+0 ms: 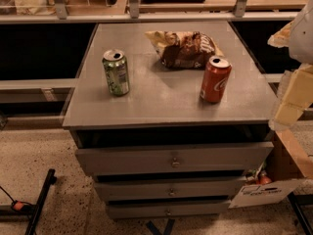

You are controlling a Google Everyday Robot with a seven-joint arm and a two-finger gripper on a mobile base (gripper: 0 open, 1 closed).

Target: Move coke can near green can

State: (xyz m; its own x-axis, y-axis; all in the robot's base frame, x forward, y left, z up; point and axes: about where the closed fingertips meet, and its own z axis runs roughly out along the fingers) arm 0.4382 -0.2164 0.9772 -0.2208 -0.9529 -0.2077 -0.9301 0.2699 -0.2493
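Fig. 1. The robot arm [304, 31], pale grey-white, enters at the frame's R edge, approx. 2 o'clock; its upper part is cut off by the edge. Cream-coloured segments run down from it twd. 4 o'clock. The gripper [288, 106] sits at approx. 3 o'clock, low end angled down-left twd. 7 o'clock.

The hand [291, 99] hung beside the right edge of the table [161, 104], near the coke can [215, 80]. Between that can and the green can [116, 73] the surface lay free; only a snack bag [182, 48] lay just behind the coke can.
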